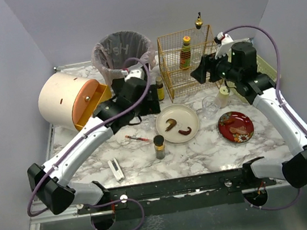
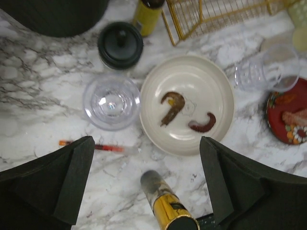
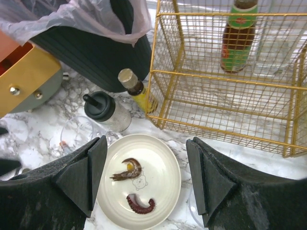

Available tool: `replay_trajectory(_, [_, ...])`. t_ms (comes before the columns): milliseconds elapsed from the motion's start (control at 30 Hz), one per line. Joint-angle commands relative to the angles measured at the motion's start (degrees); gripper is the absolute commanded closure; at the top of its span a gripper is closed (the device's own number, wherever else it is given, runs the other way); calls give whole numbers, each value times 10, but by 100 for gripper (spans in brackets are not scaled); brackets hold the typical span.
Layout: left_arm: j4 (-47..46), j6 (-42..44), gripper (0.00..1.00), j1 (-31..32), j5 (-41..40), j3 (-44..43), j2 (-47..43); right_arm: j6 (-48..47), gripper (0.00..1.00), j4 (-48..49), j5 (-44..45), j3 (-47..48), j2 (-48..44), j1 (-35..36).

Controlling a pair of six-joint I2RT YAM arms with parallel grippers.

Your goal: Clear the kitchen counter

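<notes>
The kitchen counter (image 1: 204, 148) is white marble with grey veins. On it lie a cream plate (image 1: 186, 115) with a shrimp and a tentacle piece, a red plate (image 1: 244, 118) with food, a gold-labelled jar (image 1: 159, 147), a red pen (image 1: 138, 139) and a small white stick-shaped object (image 1: 115, 169). My left gripper (image 2: 146, 140) hangs open above the counter; the jar (image 2: 165, 203) stands below it, untouched. A clear glass (image 2: 111, 100) and a black-lidded shaker (image 2: 120, 44) sit beyond its fingers. My right gripper (image 3: 146, 141) is open and empty high above the counter behind the cream plate (image 3: 158, 163).
A lined bin (image 1: 122, 53) stands at the back. Beside it a gold wire basket (image 1: 170, 61) holds a sauce bottle (image 1: 185, 53). A white and orange drum (image 1: 68, 101) lies at the left. A yellow bottle (image 3: 134, 88), a second glass (image 1: 210, 105) and a small pale bottle (image 1: 222, 96) stand near the basket.
</notes>
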State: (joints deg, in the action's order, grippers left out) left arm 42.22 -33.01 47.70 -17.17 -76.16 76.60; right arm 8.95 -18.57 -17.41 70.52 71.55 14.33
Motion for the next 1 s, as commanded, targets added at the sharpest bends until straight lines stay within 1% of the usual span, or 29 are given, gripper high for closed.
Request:
replay_trajectory(0, [-56, 72, 1, -95, 47, -40, -1, 0, 26, -12, -16, -25, -30, 41])
replay_trajectory(100, [-76, 105, 1, -144, 70, -72, 16, 1, 25, -14, 15, -34, -39, 111])
replay_trajectory(200, [-83, 129, 1, -185, 100, -99, 37, -4, 22, -21, 49, -40, -44, 205])
replay_trajectory(300, [-96, 134, 1, -227, 135, -105, 44, -9, 17, -27, 93, -49, -42, 294])
replay_trajectory(367, [-104, 131, 1, -249, 153, -100, 43, -7, 14, -28, 102, -58, -36, 336])
replay_trajectory(467, [-117, 124, 1, -270, 170, -81, 33, 7, 8, -23, 119, -70, -19, 382])
replay_trajectory(567, [-132, 113, 1, -286, 199, -54, 18, 19, 5, -17, 150, -72, 3, 426])
replay_trajectory(633, [-147, 105, 1, -295, 223, -36, 9, 24, 4, -12, 171, -68, 22, 456])
replay_trajectory(733, [-151, 100, 1, -304, 242, -27, 3, 32, 4, -18, 236, -60, 51, 493])
replay_trajectory(833, [-151, 101, 1, -309, 248, -24, -1, 37, 4, -23, 267, -62, 70, 516])
replay_trajectory(967, [-151, 106, 1, -315, 256, -20, -6, 44, 4, -25, 265, -70, 79, 525])
